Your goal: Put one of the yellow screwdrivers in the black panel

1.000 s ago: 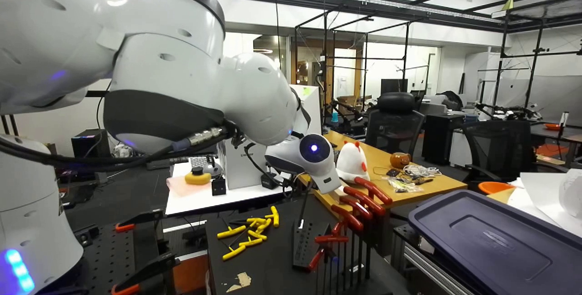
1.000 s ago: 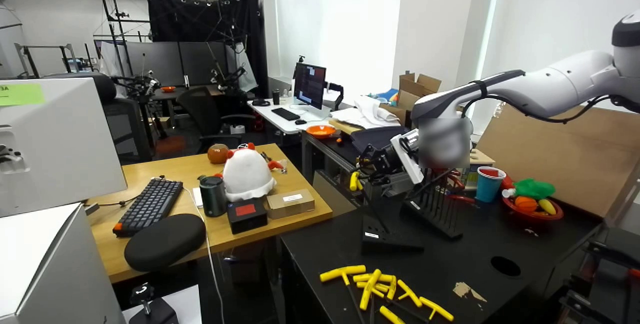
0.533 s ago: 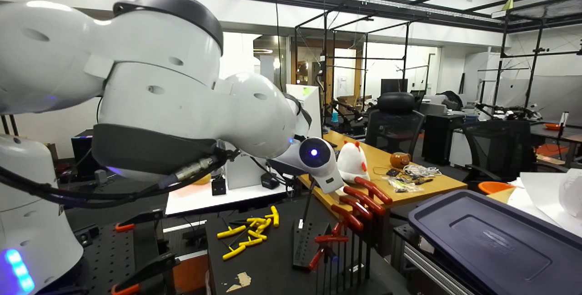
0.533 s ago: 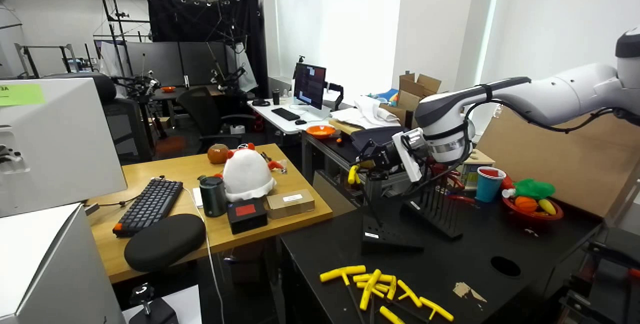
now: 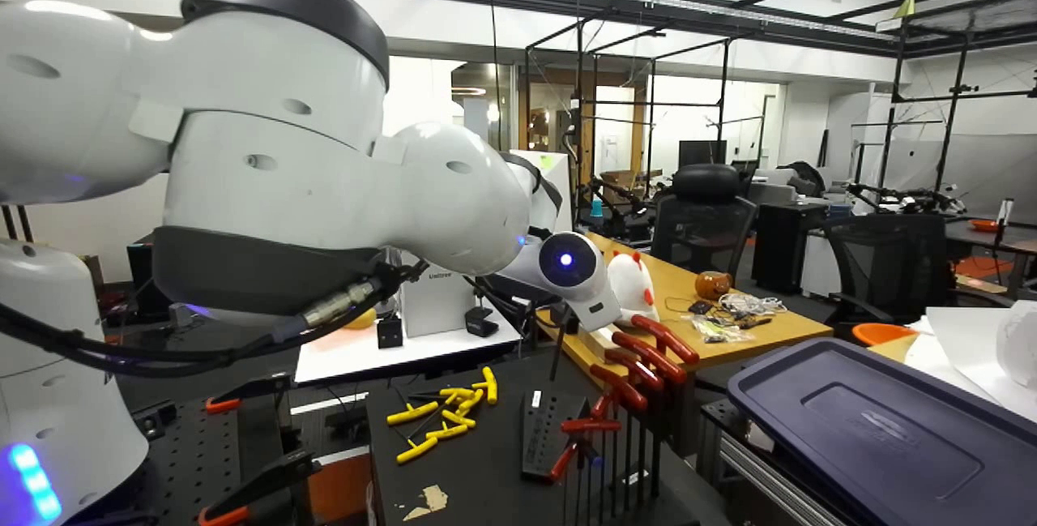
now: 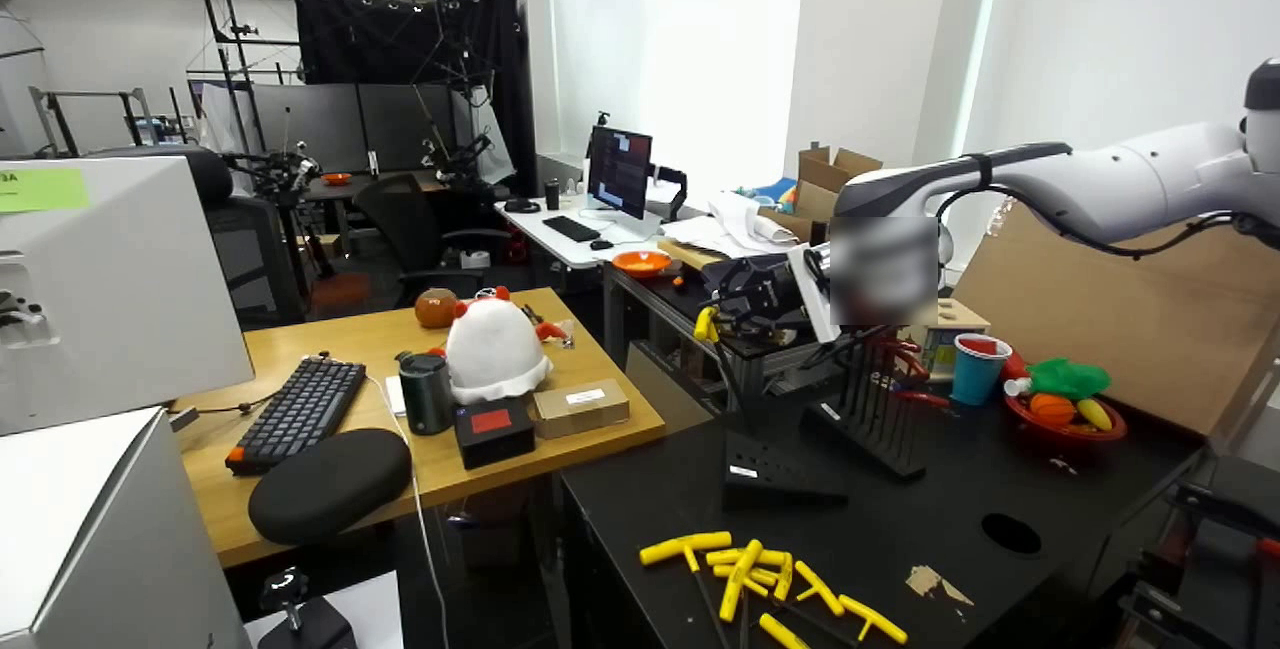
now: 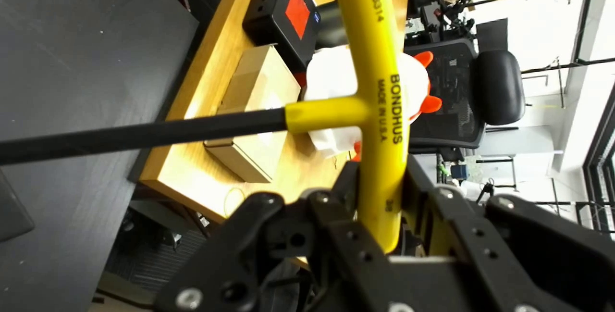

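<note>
The wrist view crops the yellow hex key [image 7: 379,95].

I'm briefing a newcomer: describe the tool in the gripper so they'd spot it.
Find the black table, then follow the white robot arm to its gripper. It grips the yellow T-handled tool by one handle end. Other yellow tools lie on the table; only this one's handle is held high above it.

On a wooden bench [image 6: 370,324] sits a white plush toy [image 6: 495,354], a dark mug [image 6: 427,397] and a brown cardboard box [image 6: 583,409] just beside it. A black box [image 6: 498,444] and a black keyboard [image 6: 298,414] share the bench. A red bowl [image 6: 1060,435] holds an orange ball [image 6: 1052,408] near a blue cup [image 6: 975,379]; a monitor [image 6: 619,172] stands farther back. In an exterior view, an office chair [image 5: 701,224] stands behind the bench, a dark lidded bin [image 5: 859,461] at right.
</note>
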